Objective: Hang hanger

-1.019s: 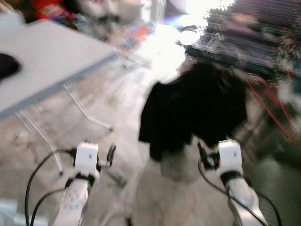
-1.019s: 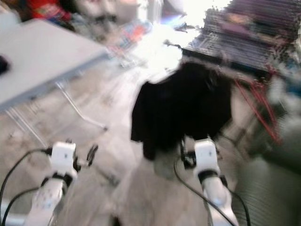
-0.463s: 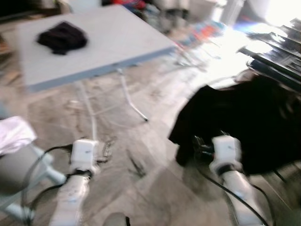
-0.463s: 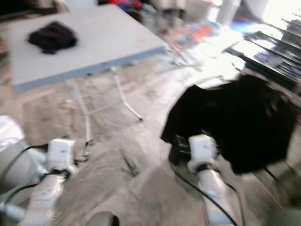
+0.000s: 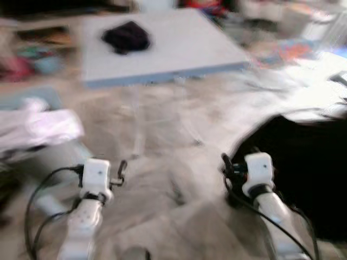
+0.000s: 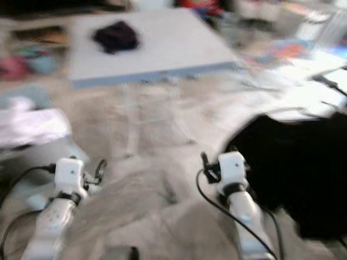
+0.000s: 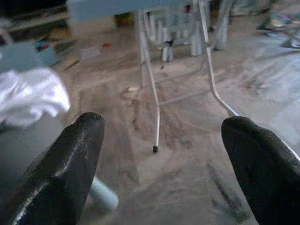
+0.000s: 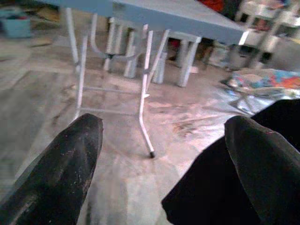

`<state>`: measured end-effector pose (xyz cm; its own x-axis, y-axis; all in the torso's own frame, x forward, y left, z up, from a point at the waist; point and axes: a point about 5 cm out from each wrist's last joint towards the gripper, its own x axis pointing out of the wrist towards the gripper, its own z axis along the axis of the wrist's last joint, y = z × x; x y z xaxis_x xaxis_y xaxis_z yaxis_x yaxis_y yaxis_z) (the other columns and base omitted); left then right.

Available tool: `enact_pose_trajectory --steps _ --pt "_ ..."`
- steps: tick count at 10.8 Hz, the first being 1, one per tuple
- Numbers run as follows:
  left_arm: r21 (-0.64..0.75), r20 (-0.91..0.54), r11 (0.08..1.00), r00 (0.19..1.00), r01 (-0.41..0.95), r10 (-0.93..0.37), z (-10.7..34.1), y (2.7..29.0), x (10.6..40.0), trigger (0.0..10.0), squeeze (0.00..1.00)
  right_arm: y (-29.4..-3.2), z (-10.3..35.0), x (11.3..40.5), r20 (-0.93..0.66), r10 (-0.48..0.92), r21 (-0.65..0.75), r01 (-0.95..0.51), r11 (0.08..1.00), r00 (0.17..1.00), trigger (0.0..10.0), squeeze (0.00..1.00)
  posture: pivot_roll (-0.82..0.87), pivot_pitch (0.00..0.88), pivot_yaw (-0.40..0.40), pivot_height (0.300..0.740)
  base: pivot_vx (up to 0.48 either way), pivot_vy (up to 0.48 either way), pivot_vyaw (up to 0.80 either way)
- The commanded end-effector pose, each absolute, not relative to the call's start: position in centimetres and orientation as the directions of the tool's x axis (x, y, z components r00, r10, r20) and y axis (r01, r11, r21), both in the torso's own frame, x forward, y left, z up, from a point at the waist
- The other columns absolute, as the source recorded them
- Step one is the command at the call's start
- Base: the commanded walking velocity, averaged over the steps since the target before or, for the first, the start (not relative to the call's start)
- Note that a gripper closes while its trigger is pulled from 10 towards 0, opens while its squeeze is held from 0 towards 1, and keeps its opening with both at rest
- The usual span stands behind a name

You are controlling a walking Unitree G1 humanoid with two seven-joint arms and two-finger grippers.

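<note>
My right gripper (image 8: 159, 140) is spread wide and empty, held well above the floor (image 5: 162, 135). The black garment (image 5: 303, 168) hangs just beside it on my right, its dark edge (image 8: 220, 187) reaching between my fingers' tips without touching them. I cannot make out the hanger through the blur. My left gripper (image 7: 161, 150) is likewise spread and empty. Ahead stands a grey folding table (image 5: 179, 49) with a dark cloth (image 5: 126, 37) on top. No writing is readable. My left wrist view catches a white bundle (image 7: 28, 96).
</note>
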<state>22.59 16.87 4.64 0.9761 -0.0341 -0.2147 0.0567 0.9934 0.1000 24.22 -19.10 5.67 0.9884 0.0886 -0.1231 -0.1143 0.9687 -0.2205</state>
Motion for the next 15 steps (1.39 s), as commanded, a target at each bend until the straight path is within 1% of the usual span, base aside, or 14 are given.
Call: enact_pose_trajectory --steps 1,6,9,15 --pt "0.107 -0.225 0.993 0.974 0.054 -0.029 4.54 16.93 22.6 10.0 0.0 -19.35 5.66 24.23 -0.126 0.087 -0.221 -0.113 0.969 0.988 10.0 0.0 -0.03 0.0 -0.027 0.74 0.0 0.0 0.8" --pt "0.081 -0.23 0.995 0.973 0.054 -0.034 4.49 16.89 22.84 10.0 0.0 -19.37 5.77 24.49 -0.12 0.098 -0.227 -0.123 0.966 0.988 10.0 0.0 -0.04 0.0 -0.028 0.74 0.0 0.0 0.76" --pt "0.057 -0.228 0.996 0.972 0.067 -0.052 4.52 16.7 22.95 10.0 0.0 -19.1 5.74 24.59 -0.116 0.105 -0.214 -0.129 0.968 0.988 10.0 0.0 -0.04 0.0 -0.03 0.74 0.0 0.479 0.0" --pt "0.057 -0.225 0.994 0.971 0.098 -0.083 4.48 16.29 23.21 10.0 0.0 -19.1 5.92 24.72 -0.11 0.116 -0.222 -0.139 0.965 0.987 10.0 0.0 -0.04 0.0 -0.033 0.74 0.0 0.456 0.0"
